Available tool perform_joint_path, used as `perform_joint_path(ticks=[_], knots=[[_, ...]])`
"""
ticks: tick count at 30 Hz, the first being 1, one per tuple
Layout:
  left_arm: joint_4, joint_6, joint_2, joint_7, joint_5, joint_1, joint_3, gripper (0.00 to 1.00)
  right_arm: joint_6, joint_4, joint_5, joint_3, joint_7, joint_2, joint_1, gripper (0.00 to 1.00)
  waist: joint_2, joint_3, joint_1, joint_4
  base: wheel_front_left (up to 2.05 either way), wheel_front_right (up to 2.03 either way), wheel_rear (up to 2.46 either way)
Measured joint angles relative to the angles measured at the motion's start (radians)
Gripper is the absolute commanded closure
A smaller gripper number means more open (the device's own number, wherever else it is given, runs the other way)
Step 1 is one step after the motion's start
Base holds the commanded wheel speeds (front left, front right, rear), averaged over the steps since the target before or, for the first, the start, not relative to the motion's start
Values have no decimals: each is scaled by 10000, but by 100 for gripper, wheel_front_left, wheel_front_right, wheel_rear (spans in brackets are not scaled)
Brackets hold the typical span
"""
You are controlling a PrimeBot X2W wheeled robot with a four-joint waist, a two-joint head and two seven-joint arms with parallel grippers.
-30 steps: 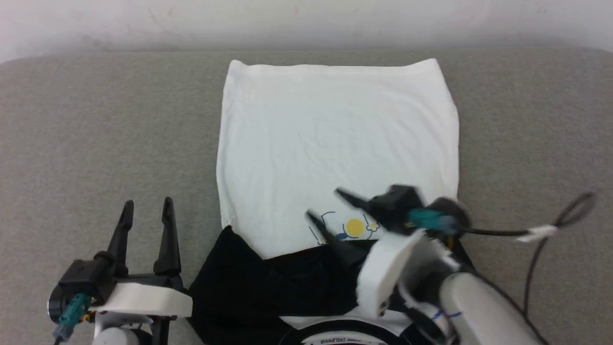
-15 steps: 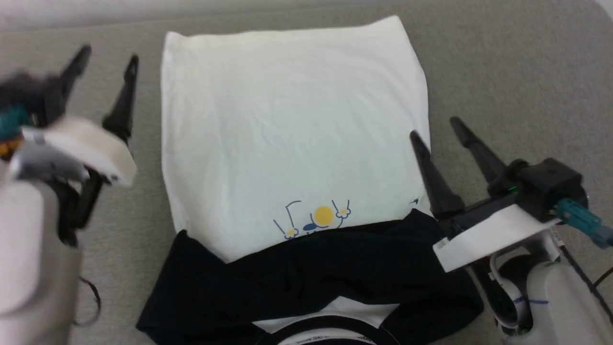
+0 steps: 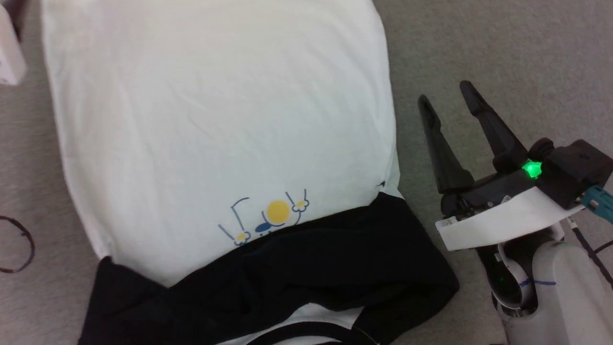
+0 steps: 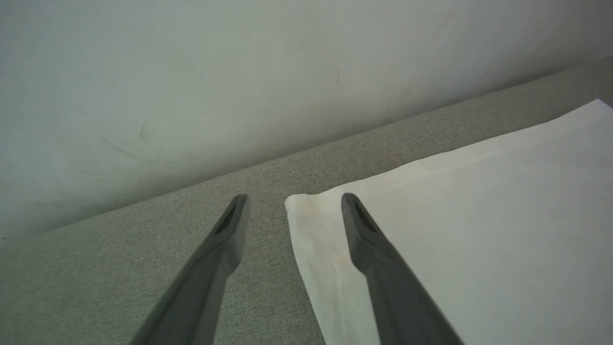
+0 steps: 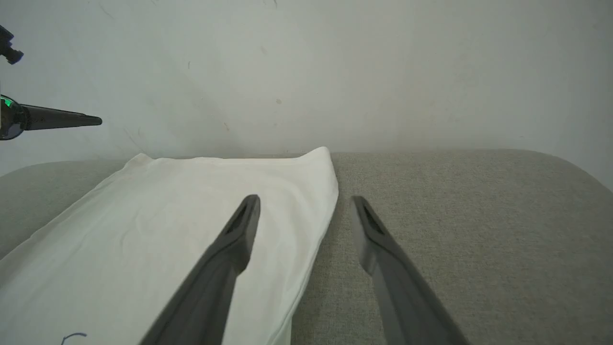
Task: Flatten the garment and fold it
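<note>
A soft white shirt (image 3: 215,120) with black sleeves lies spread flat on the grey fabric-covered table (image 3: 503,43). Its black sleeves are folded across the near end, just below a small chest print (image 3: 275,215) of a yellow circle and thin blue lines.

The right tool (image 3: 445,93) is just beside the shirt's right edge, over bare table. Its 2 dark fingers are spread well apart and hold nothing, and a green light (image 3: 530,168) glows on its body.

In the left wrist view, the left tool (image 4: 295,198) is also spread wide and empty. It frames a far corner of the white cloth, with 1 finger seen against the table and the other against the shirt; whether it touches, I cannot tell.

A pale wall (image 4: 191,72) rises behind the table. A thin black cable loop (image 3: 19,244) hangs over the table to the shirt's left.
</note>
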Motion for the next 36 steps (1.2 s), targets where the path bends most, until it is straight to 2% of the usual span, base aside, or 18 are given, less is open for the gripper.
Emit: perform_joint_path(ticks=[3, 7, 15, 20, 21, 22, 23, 30, 36], knots=[[163, 541, 150, 585, -4, -341, 253, 0, 0, 17, 151, -4, -165, 2, -40, 0, 1, 328, 1, -324, 0, 0, 0], [301, 1051, 336, 1404, -31, -487, 418, 0, 0, 125, 293, 44, -337, 4, -40, 0, 0, 740, 1, -712, 0, 0, 0], [259, 1866, 575, 2418, 67, -508, 552, 0, 0, 328, 472, 318, -573, 2, -56, 0, 0, 1379, -1, -1273, 0, 0, 0], [-35, 2105, 886, 2836, 387, -603, 430, 0, 0, 416, 470, 397, -589, 0, -86, 0, 0, 1516, -1, -1396, 0, 0, 0], [-90, 2105, 892, 2915, 387, -603, 407, 35, 0, 412, 470, 416, -587, 0, -87, 0, 1, 1514, -1, -1385, 0, 0, 0], [-153, 2104, 899, 2949, 385, -603, 380, 83, 0, 405, 470, 428, -585, 0, -87, 0, 0, 1515, -2, -1369, 0, 0, 0], [-232, 2096, 909, 2934, 385, -593, 349, 100, 0, 397, 470, 449, -570, 0, -91, 0, 0, 1518, -1, -1354, 0, 0, 0], [-362, 1810, 1081, 2146, 600, -535, 105, 100, 0, 238, 29, 746, -270, 0, -685, 0, 0, 1588, 0, -1254, 0, 0, 0], [-197, 1469, 732, 1538, 619, -686, -291, 100, 0, 299, -834, 794, 853, 0, -2815, 0, 0, 1598, 0, -933, 0, 0, 0]])
